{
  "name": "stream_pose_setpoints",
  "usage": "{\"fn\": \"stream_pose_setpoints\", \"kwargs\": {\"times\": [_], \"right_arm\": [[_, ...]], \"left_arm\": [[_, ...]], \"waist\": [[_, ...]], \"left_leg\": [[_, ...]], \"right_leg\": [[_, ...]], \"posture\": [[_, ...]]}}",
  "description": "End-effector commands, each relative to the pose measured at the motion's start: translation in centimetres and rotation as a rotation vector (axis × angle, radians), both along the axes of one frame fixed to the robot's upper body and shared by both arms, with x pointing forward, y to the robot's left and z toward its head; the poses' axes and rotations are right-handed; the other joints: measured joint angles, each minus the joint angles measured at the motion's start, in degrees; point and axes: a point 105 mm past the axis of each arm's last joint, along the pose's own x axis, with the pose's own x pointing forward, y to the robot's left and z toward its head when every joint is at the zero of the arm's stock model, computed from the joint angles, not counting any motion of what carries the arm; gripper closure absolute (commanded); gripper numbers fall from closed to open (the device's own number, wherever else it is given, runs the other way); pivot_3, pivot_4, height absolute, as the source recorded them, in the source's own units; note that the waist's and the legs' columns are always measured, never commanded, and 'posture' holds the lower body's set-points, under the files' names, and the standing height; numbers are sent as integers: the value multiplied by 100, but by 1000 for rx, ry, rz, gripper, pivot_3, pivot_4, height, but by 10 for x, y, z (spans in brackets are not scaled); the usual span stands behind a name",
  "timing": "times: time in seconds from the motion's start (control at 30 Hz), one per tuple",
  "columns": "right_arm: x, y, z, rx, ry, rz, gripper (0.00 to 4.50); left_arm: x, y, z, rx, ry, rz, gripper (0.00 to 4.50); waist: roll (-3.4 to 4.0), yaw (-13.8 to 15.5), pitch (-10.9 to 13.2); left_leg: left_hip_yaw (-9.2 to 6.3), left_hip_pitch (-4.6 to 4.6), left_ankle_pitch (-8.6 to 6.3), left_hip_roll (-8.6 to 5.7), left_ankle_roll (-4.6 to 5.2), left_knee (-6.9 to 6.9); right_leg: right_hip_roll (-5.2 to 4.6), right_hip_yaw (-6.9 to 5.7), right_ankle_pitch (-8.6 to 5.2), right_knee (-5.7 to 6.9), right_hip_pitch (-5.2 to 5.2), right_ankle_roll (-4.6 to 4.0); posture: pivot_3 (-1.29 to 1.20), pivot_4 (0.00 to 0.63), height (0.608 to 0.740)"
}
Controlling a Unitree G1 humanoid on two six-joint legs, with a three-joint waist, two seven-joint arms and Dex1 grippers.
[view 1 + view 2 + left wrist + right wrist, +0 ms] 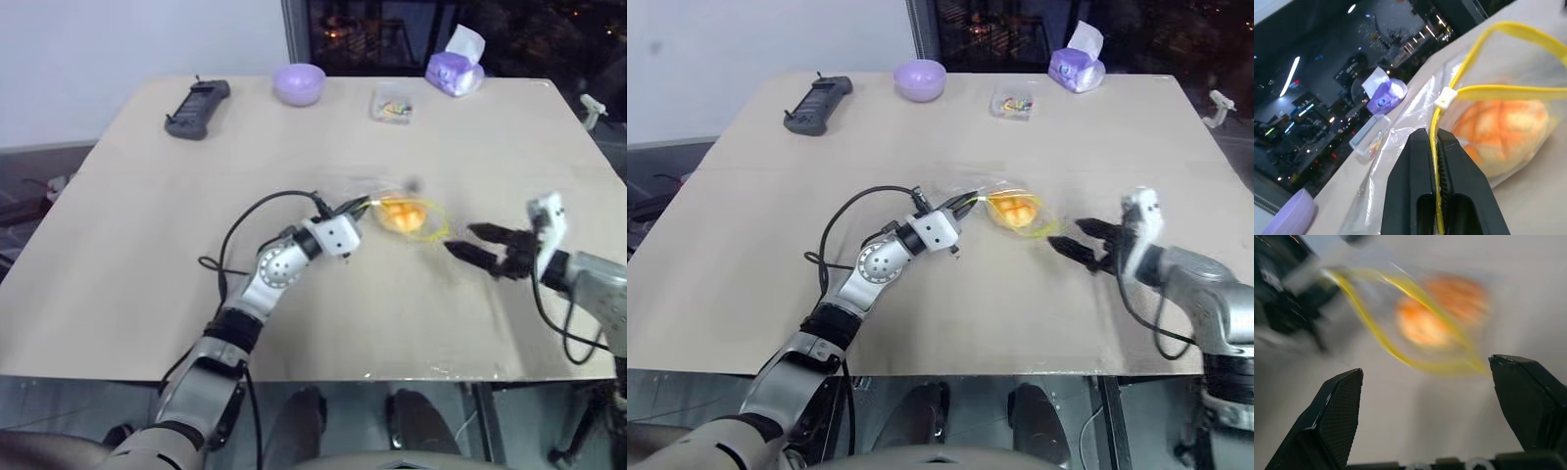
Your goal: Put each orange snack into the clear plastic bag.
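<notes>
The orange snack (402, 213), a domed golden bun with a grid crust, lies inside the clear plastic bag (1400, 128) in the middle of the table. The bag's yellow seal strip (438, 228) gapes open toward the right. My left gripper (360, 208) is shut on that yellow strip at the bag's left side, and the left wrist view shows the strip pinched between the fingers (1415, 166). My right gripper (460, 240) hovers just right of the bag's mouth, open and empty, apart from the bag; its wrist view looks at the snack (1442, 308).
Along the table's far edge stand a black controller (197, 108), a purple bowl (299, 83), a small clear box of colourful bits (391, 104) and a purple tissue pack (455, 69). The bare tabletop (147, 255) spreads around the bag.
</notes>
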Motion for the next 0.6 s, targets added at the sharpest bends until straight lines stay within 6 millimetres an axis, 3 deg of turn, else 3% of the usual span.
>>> {"fn": "stream_pose_setpoints", "kwargs": {"times": [0.03, 0.13, 0.27, 0.47, 0.57, 0.6], "right_arm": [[14, -15, 1, -239, -161, -49, 34], [26, -1, -6, -378, -277, -10, 34], [34, 28, -11, -430, -366, 73, 34], [49, 42, -9, -456, -452, 59, 34], [50, 41, -8, -450, -464, 51, 703], [51, 40, -8, -450, -464, 51, 1107]], "left_arm": [[-2, -2, 12, -35, -34, -14, 4500], [-2, -2, 12, -33, -33, -17, 4500], [-1, -2, 13, -31, -35, -15, 4500], [-1, -2, 13, -31, -36, -16, 4500], [-1, -1, 14, -32, -39, -13, 4500], [-1, -1, 14, -33, -39, -12, 4500]], "waist": [[0, -28, 0], [0, -49, 0], [1, -32, 1], [0, 21, 1], [0, 29, 2], [0, 28, 2]], "left_leg": [[3, 2, 0, 0, 0, 0], [2, 8, 0, 7, -1, -1], [5, 8, 1, 6, -1, -2], [2, 1, 1, 0, -2, 1], [-1, 1, 1, 0, -2, 1], [-1, 0, 1, 0, -2, 1]], "right_leg": [[0, 3, 0, 2, 0, 1], [7, 4, 0, 6, -1, 1], [6, 7, 0, 6, -2, 0], [-2, 3, 0, 0, -1, 0], [-1, 0, 0, 0, -1, 0], [-1, 0, 0, 0, -1, 0]], "posture": [[0, 150, 740], [0, 150, 740], [0, 150, 740], [0, 150, 740], [0, 150, 740], [0, 150, 740]]}}
